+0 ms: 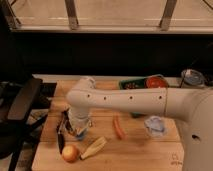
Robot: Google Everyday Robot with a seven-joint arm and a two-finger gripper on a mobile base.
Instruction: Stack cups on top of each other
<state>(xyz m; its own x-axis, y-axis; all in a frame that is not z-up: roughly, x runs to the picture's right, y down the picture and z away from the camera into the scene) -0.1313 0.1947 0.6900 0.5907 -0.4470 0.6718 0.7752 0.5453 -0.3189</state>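
My gripper [75,127] hangs from the white arm over the left part of the wooden table [150,155]. It is right at a clear cup [81,129] with a bluish base; I cannot tell whether it holds the cup. A second clear cup [156,126] stands to the right, apart from the gripper.
An orange sausage [118,127] lies mid-table. A round yellow fruit [70,153] and a pale corn-like piece [94,147] lie at the front left. A green tray [131,84] with a red bowl [156,82] sits at the back, a metal bowl [192,77] at the far right. A black chair [20,100] stands left.
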